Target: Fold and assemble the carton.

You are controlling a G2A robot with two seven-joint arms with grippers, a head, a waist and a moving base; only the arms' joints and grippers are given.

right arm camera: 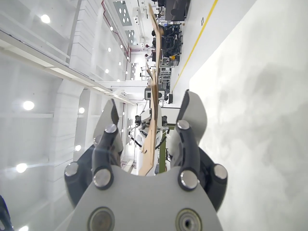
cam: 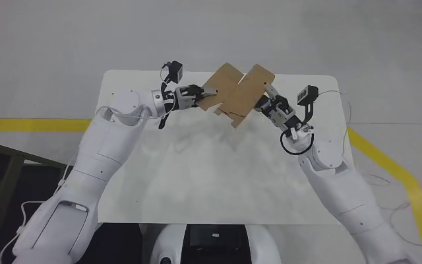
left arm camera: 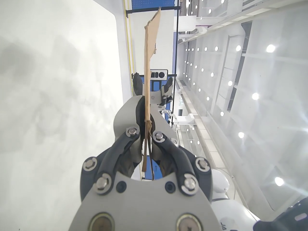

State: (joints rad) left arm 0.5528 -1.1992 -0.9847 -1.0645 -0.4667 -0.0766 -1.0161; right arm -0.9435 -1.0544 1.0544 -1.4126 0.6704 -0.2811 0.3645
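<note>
carton (cam: 235, 92): flat brown sheet, panels unfolded, not formed into a box. It is held off the table (cam: 198, 191), roughly parallel to it, at the far edge, and its far corners stick out slightly past that edge.

left gripper (cam: 198, 96): clamped on the carton's left end. The left wrist view shows both fingers pinched onto the sheet, which is seen edge-on.

right gripper (cam: 269, 105): at the carton's right end, jaws spread wide. In the right wrist view the sheet runs through the gap, apart from either finger (right arm camera: 192, 111).

The top view gives the outline: two offset panels with a stepped edge. The wrist views add that the sheet is slightly warped, with the tabletop facing one side and the ceiling the other.

Room: the carton sits over the far strip, and the rest of the tabletop spreads toward the near edge. A yellow floor line (cam: 39, 124) runs past the table.
</note>
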